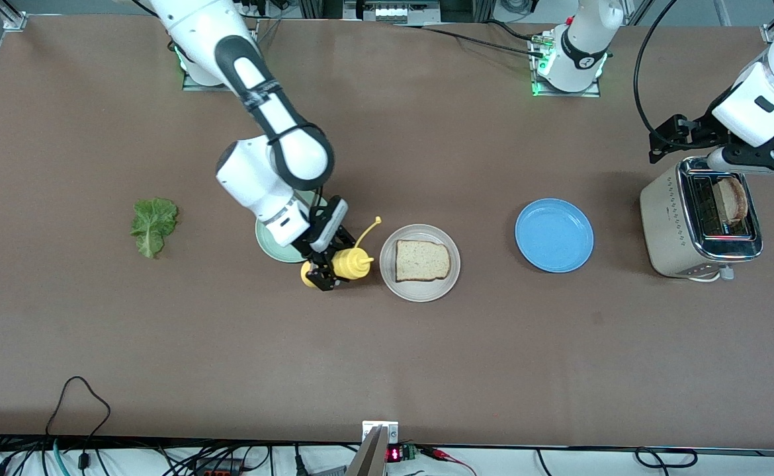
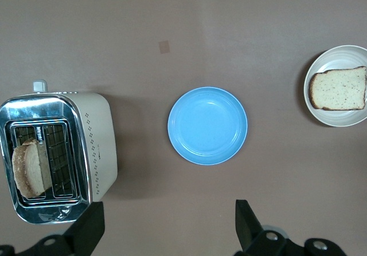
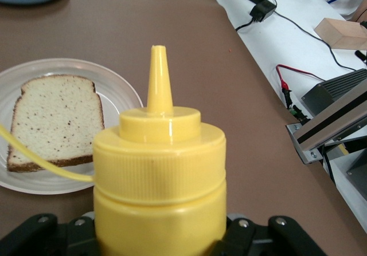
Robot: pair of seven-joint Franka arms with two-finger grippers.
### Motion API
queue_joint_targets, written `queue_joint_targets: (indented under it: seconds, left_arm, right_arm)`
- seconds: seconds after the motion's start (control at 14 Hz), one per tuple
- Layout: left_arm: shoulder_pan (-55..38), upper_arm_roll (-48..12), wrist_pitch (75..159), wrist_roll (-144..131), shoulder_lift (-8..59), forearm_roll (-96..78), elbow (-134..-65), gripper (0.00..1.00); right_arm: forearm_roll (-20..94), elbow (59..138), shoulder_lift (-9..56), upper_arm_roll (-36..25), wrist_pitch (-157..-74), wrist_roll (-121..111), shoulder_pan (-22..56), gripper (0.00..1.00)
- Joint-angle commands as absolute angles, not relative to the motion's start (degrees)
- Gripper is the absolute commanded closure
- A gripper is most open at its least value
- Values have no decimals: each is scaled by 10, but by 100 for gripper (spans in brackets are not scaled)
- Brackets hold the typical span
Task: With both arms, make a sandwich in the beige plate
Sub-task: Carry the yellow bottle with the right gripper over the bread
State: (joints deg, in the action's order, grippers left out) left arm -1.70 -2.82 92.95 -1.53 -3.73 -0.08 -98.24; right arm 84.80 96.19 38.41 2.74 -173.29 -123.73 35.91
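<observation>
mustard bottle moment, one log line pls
right tool: shut on mustard bottle beside beige plate | bread slice: on plate | left tool: open, above toaster

Right end effector [image 1: 326, 270] grips yellow bottle [image 1: 349, 263] beside beige plate [image 1: 420, 293] w/ bread slice [image 1: 421, 260].

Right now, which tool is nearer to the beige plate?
Right. The right tool grips the yellow mustard bottle right beside the beige plate. The left tool hangs open by the toaster at the left arm's table end.
</observation>
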Motion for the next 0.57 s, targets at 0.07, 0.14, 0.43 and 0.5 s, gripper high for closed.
queue_joint_targets:
  seconds: [0.07, 0.14, 0.43, 0.5]
  left_arm:
    - [-22, -22, 914, -18, -29, -7, -963, 0]
    - [-22, -22, 914, -18, -29, -7, -963, 0]
    - [-22, -22, 914, -18, -28, -7, -963, 0]
    - [-21, -22, 914, -18, -29, -7, -963, 0]
  right_arm:
    - [792, 898, 445, 19, -1833, -1239, 402, 63]
    - [774, 891, 457, 18, -1860, -1239, 414, 63]
    - [717, 874, 490, 15, -1955, -1239, 464, 63]
    - [704, 872, 497, 14, -1964, -1239, 469, 63]
